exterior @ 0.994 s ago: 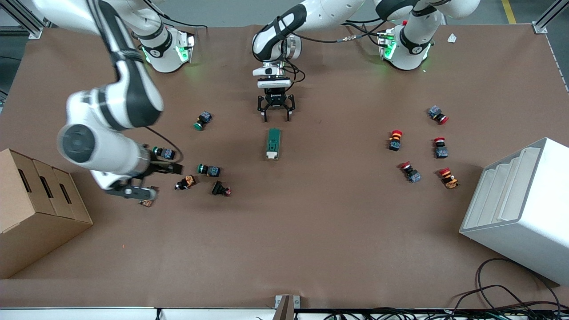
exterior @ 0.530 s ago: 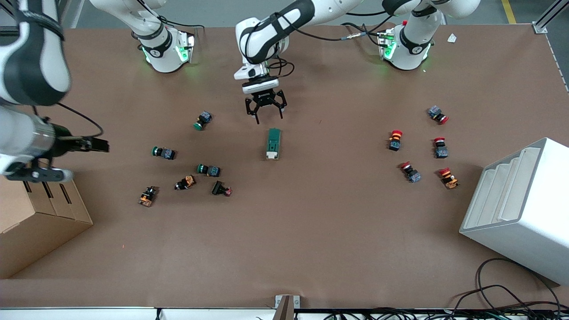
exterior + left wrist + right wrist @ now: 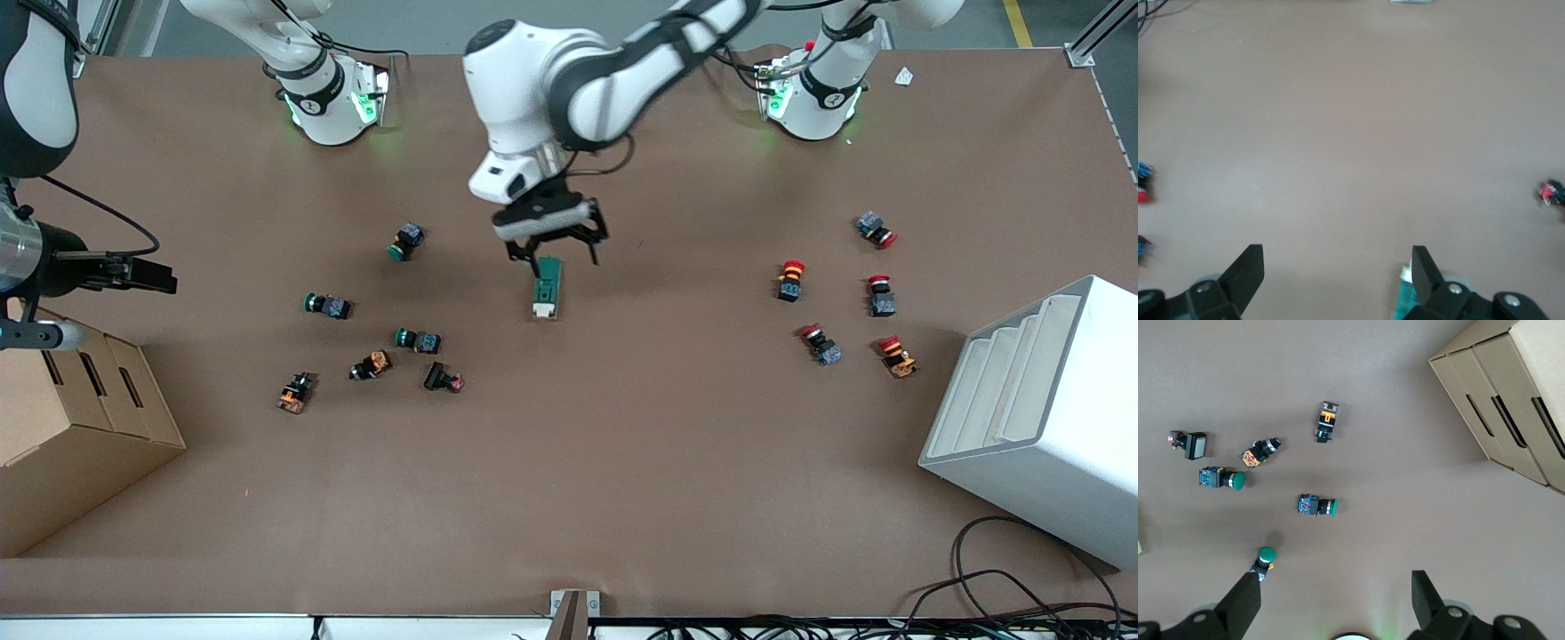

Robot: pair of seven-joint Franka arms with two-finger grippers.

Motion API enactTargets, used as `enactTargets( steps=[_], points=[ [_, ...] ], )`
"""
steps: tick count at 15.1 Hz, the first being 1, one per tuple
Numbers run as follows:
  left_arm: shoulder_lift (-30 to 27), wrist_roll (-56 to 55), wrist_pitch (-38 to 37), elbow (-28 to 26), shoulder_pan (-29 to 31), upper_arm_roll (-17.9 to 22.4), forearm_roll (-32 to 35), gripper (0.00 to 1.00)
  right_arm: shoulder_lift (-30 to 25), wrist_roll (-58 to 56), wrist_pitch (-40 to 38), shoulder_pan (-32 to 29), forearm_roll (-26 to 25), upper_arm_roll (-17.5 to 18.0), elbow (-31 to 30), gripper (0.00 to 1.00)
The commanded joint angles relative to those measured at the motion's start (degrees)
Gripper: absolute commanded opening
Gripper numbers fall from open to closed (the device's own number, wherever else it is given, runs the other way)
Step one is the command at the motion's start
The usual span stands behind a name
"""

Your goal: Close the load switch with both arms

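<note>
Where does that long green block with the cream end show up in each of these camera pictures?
Front view: the load switch lies mid-table, just under the left end effector.
Left wrist view: only a green and cream sliver beside one finger.
Right wrist view: not clearly in it.
Shared landmark: the black button with the red end.

Green-capped push buttons (image 3: 406,241), (image 3: 327,306), (image 3: 418,340) and orange and black ones (image 3: 371,365), (image 3: 295,392), (image 3: 442,379) lie scattered toward the right arm's end of the table (image 3: 622,462). Five red-capped push buttons (image 3: 877,230), (image 3: 790,279), (image 3: 882,295), (image 3: 820,344), (image 3: 897,356) lie toward the left arm's end. A slotted cardboard box (image 3: 71,418) and a white stepped bin (image 3: 1040,418) occupy the table ends.
</note>
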Motion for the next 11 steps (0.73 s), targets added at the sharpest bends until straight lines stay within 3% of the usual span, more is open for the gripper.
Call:
enactTargets(
  steps=[1, 6, 11],
  points=[
    [-5.44, 10.50, 0.73, -1.62, 7.99, -0.37, -7.10, 0.98, 0.95, 2.28, -1.05, 0.25, 0.62, 1.22, 1.57, 1.00],
    [-9.75, 26.93, -1.46, -0.75, 19.95, -0.46, -13.80, 1.00, 0.86, 1.50, -0.96, -0.71, 5.01, 0.78, 2.27, 1.00],
    [-13.97, 42.95, -7.96, 0.40, 32.18, -0.46, -20.21, 1.00, -1.50, -5.00, -0.26, -0.97, 2.21, 0.78, 1.48, 1.00]
  ],
)
